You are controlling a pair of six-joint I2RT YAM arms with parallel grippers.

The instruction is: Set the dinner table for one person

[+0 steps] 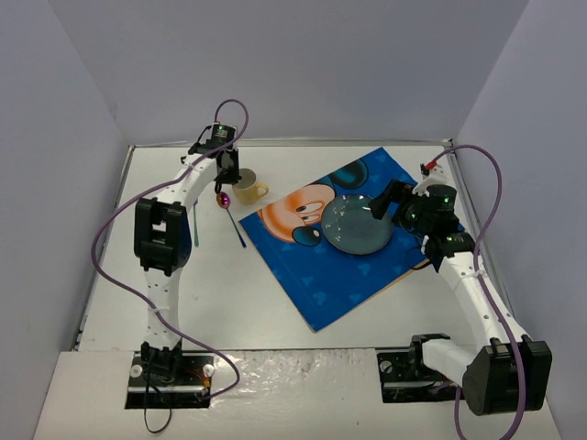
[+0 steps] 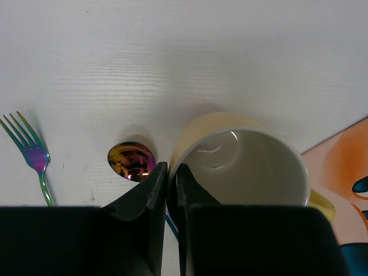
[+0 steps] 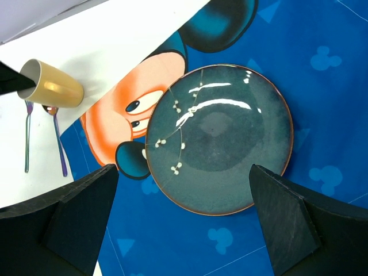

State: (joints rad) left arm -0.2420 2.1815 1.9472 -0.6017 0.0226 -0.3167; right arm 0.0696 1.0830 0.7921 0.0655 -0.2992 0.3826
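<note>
The counter [image 1: 238, 293] is recorded as the white surface beneath both arms, filling the floor of the top view. The left pincer [image 2: 171, 169] is found pressed together on the rim of a yellow mug [image 2: 247, 172], which stands upright at 11 o'clock from the counter's centre. In the left wrist view a spoon [image 2: 131, 161] is noted at the mug's 9 o'clock, with a fork [image 2: 31, 152] farther out. The right pincer [image 3: 183, 167] is held spread wide above a dark plate [image 3: 218, 138]. The plate is set on a blue placemat [image 3: 322, 69].
</note>
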